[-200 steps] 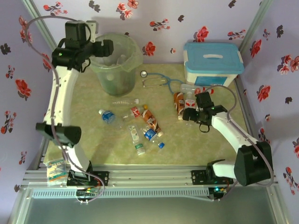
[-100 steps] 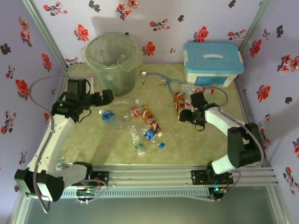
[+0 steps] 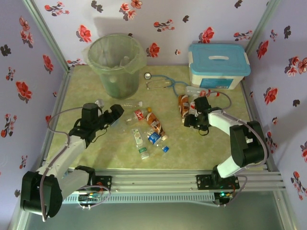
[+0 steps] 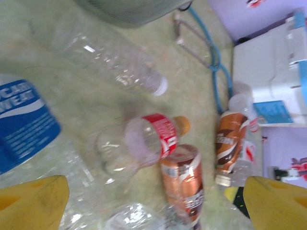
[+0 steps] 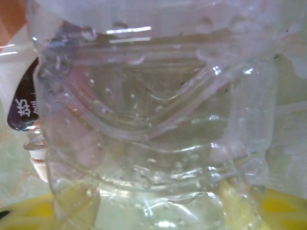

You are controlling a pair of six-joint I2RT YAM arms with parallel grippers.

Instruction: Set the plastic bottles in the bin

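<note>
We find the left claw [image 3: 114,114] low over the table [image 3: 96,153] with its two yellow fingers [image 4: 33,203] spread wide and nothing between them. The blue-labelled bottle [image 4: 21,115] lies on its side just ahead of the finger at the left of the wrist view, apart from both fingers. Further out lie a clear bottle with a white cap [image 4: 115,67], near the foot of the bin [image 3: 116,64], and a red-labelled bottle [image 4: 148,141] with an orange cap, its side touching a brown-labelled bottle [image 4: 184,179]. All of them are small, see-through and tipped flat. The right claw [image 3: 193,120] sits down among the bottles near the white box [image 3: 218,64], just past the stethoscope [image 3: 160,84]. In its wrist view a ribbed clear bottle [image 5: 153,134] (beaded with droplets inside) stands very close, with yellow showing along the lower edge. We cannot tell whether that claw is pinching the bottle or merely flanking it. The bin stands upright at the back of the table, left of centre, well apart from the right claw.
</note>
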